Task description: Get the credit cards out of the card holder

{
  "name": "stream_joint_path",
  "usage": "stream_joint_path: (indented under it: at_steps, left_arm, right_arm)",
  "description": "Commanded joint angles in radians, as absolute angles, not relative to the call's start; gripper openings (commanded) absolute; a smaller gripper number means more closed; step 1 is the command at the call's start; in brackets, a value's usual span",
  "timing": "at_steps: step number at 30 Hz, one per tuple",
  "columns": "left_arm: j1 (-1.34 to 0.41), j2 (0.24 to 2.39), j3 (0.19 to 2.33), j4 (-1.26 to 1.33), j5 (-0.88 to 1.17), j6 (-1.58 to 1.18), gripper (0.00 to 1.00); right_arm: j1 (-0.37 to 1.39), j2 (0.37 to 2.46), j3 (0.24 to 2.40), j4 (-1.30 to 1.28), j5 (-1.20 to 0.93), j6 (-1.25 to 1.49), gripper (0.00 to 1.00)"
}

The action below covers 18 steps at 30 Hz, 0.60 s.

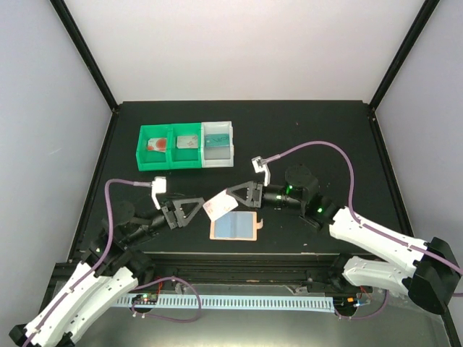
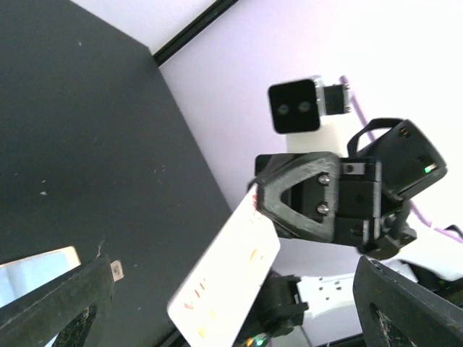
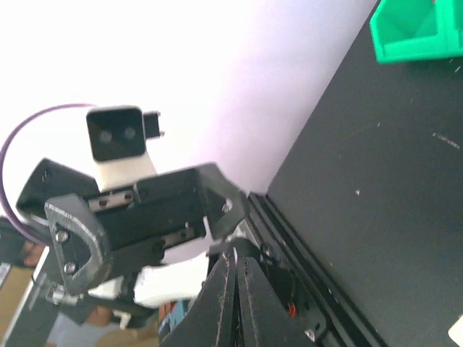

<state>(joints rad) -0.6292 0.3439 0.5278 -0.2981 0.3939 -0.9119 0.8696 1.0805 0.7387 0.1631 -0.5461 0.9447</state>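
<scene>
The card holder (image 1: 235,227) lies open on the black table, tan with blue-grey inner pockets; its corner and tab (image 2: 37,264) show in the left wrist view. Just above its left edge, my right gripper (image 1: 223,201) is shut on a pale pink-white credit card (image 1: 215,208) and holds it off the table. In the left wrist view that card (image 2: 224,285) hangs tilted from the right gripper's fingers (image 2: 293,206). My left gripper (image 1: 198,209) faces it with its jaws wide open on either side and touches nothing. In the right wrist view the fingers (image 3: 224,303) press together.
A green bin (image 1: 171,160) with two compartments stands at the back left, a red card (image 1: 155,144) and a grey card (image 1: 187,141) inside. A white bin (image 1: 219,160) adjoins it on the right. The green bin's corner (image 3: 412,32) shows in the right wrist view.
</scene>
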Motion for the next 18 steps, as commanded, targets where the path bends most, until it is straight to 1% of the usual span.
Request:
stream_joint_path:
  at_steps: [1, 5, 10, 14, 18]
  left_arm:
    - [-0.626, 0.278, 0.467, -0.186, 0.347, -1.083, 0.91]
    - [-0.624, 0.257, 0.403, -0.098, 0.344, -1.139, 0.86]
    - [-0.625, 0.283, 0.363, 0.016, 0.335, -1.212, 0.81]
    - [-0.624, 0.33, 0.347, 0.12, 0.362, -1.257, 0.76]
    - [-0.626, 0.383, 0.359, 0.176, 0.394, -1.271, 0.74]
  right_arm:
    - [0.869, 1.057, 0.71, 0.379, -0.391, 1.143, 0.01]
    - [0.869, 1.059, 0.715, 0.43, -0.314, 1.184, 0.01]
    - [0.871, 1.057, 0.693, 0.507, -0.222, 1.252, 0.01]
    - [0.871, 1.053, 0.702, 0.509, -0.204, 1.27, 0.01]
    - [0.874, 1.049, 0.688, 0.513, -0.19, 1.283, 0.01]
